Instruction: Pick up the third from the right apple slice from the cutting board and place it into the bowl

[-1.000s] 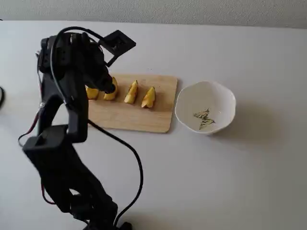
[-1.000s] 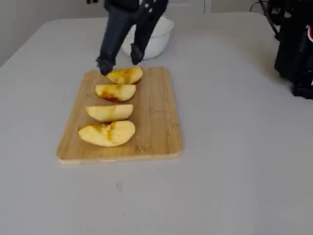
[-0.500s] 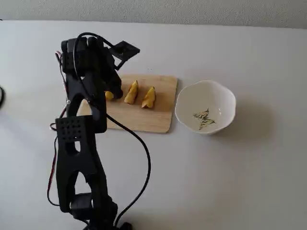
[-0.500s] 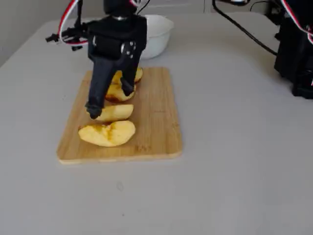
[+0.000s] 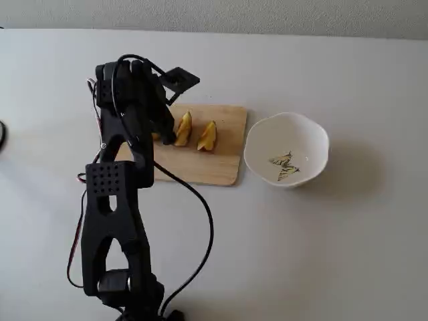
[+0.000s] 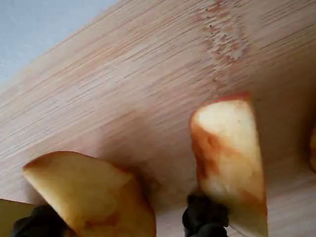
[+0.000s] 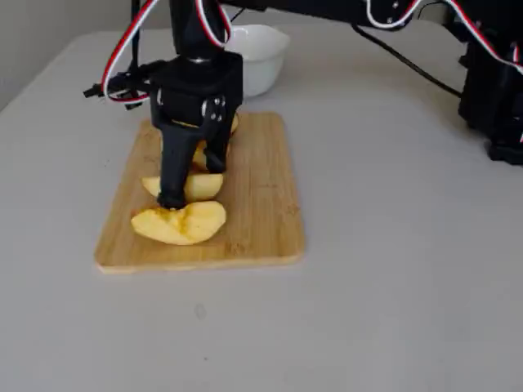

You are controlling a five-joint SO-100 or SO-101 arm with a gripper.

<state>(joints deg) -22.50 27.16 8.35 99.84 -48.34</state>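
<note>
The pincer (image 7: 189,180) stands spread over the cutting board (image 7: 261,220), its tips straddling the apple slice (image 7: 196,186), third along from the bowl (image 7: 260,59) end, with nothing pinched yet. To grip well, I judge it should settle lower, stay centred on that wedge, and close gently, clear of the chunkier wedge (image 7: 180,224) just beside it.

The arm (image 5: 114,221) was matte black plastic throughout, built of blocky printed links, one of them marked by a grid of small round holes. A thick black cable looped loosely beside it, with thin red and white wires running along its upper links. Its two black fingers (image 7: 170,167) were long and tapered, below a boxy housing with small pale screw heads.
</note>
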